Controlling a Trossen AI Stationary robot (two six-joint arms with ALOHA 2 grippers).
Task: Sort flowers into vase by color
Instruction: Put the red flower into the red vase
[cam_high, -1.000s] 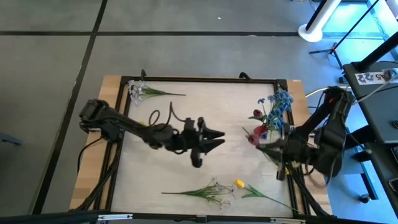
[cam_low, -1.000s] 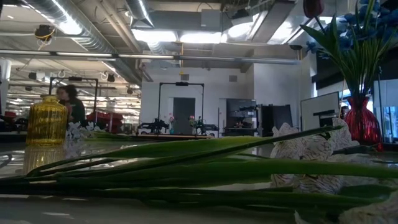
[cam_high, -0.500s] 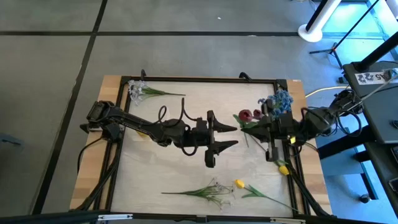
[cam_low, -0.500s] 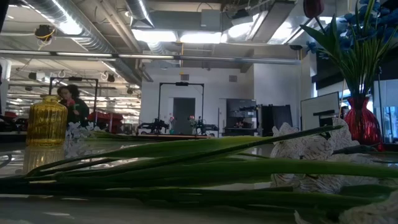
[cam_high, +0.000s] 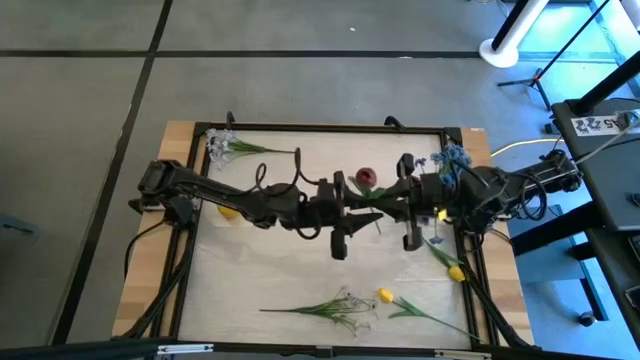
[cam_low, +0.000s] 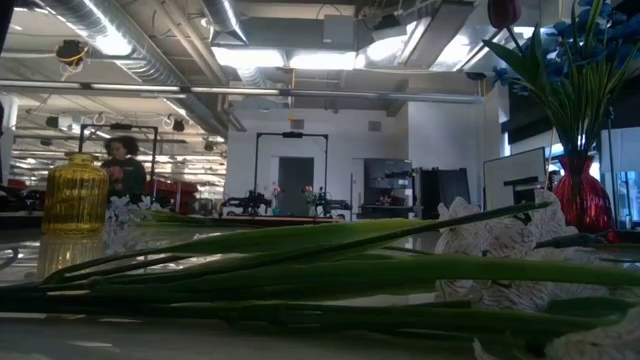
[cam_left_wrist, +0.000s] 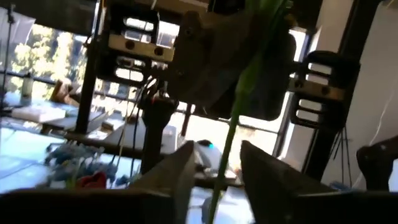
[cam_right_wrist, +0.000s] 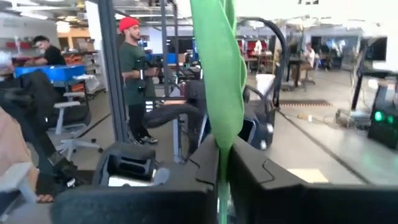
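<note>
the table (cam_high: 290, 275) has a pale, smooth, faintly glossy top with a bare light wood edge (cam_high: 140, 280) and a thin dark metal frame. both arms look like matt black plastic and metal. a yellow vase (cam_low: 75, 195) is ribbed, see-through glass; a red vase (cam_low: 583, 200) is glossy glass. between the right gripper's fingers (cam_right_wrist: 186, 180), the green leaf (cam_right_wrist: 221, 81) looks like matt cloth or plastic.

Both arms reach toward the table's middle, tips nearly meeting, the left gripper (cam_high: 362, 212) with fingers (cam_left_wrist: 177, 171) spread apart and the right gripper (cam_high: 396, 205) with fingers (cam_right_wrist: 186, 180) pressed together.
</note>
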